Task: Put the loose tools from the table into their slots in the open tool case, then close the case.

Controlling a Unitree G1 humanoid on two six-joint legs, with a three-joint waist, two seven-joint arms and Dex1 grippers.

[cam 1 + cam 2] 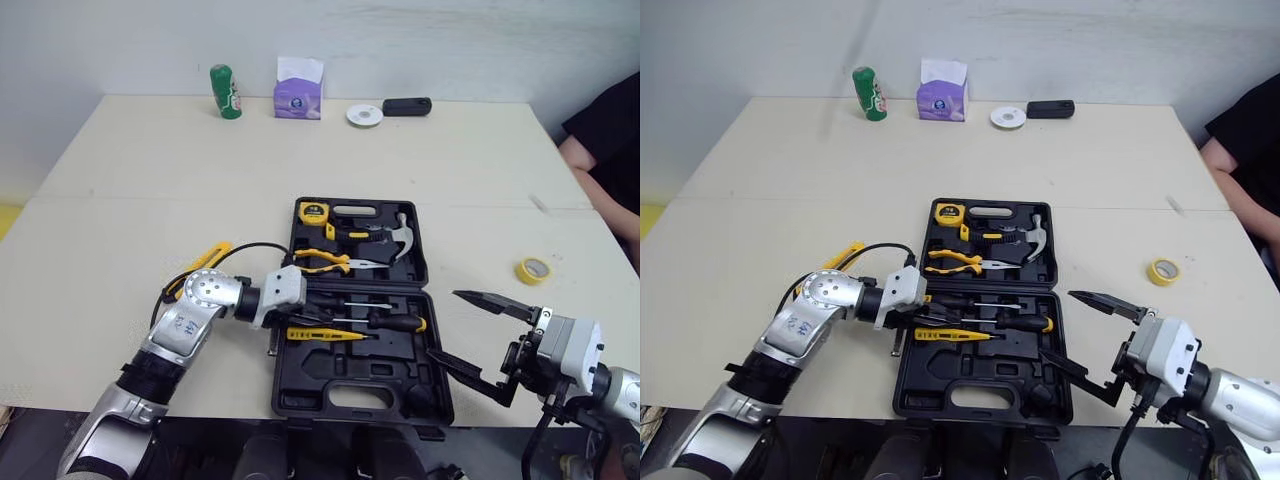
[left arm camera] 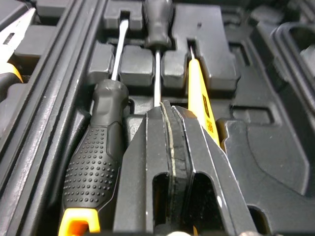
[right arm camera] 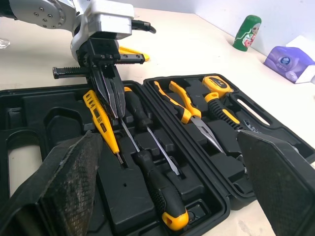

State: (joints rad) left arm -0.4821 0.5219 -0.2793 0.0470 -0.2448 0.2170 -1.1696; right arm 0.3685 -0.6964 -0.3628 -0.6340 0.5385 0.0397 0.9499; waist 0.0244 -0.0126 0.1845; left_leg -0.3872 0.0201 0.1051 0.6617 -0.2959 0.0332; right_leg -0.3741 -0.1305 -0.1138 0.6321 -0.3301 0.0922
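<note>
The black tool case (image 1: 300, 385) lies open in the middle of the table. It holds a tape measure (image 1: 314, 211), a hammer (image 1: 400, 240), pliers (image 1: 325, 262), black screwdrivers (image 1: 390, 322) and a yellow tester (image 1: 325, 334). My left gripper (image 1: 308, 312) is shut, its tips down on a screwdriver shaft (image 2: 156, 73) between the tester (image 2: 199, 93) and another screwdriver (image 2: 96, 162). At the case's front right corner my right gripper (image 1: 442, 322) stands open and holds nothing. A yellow utility knife (image 1: 207, 260) lies left of the case, partly behind my left arm.
A yellow tape roll (image 1: 533, 270) lies right of the case. Along the table's far edge stand a green bottle (image 1: 226, 92), a purple tissue box (image 1: 299, 95), a white disc (image 1: 364, 115) and a black object (image 1: 407, 106). A person's arm (image 1: 590, 170) rests at the right.
</note>
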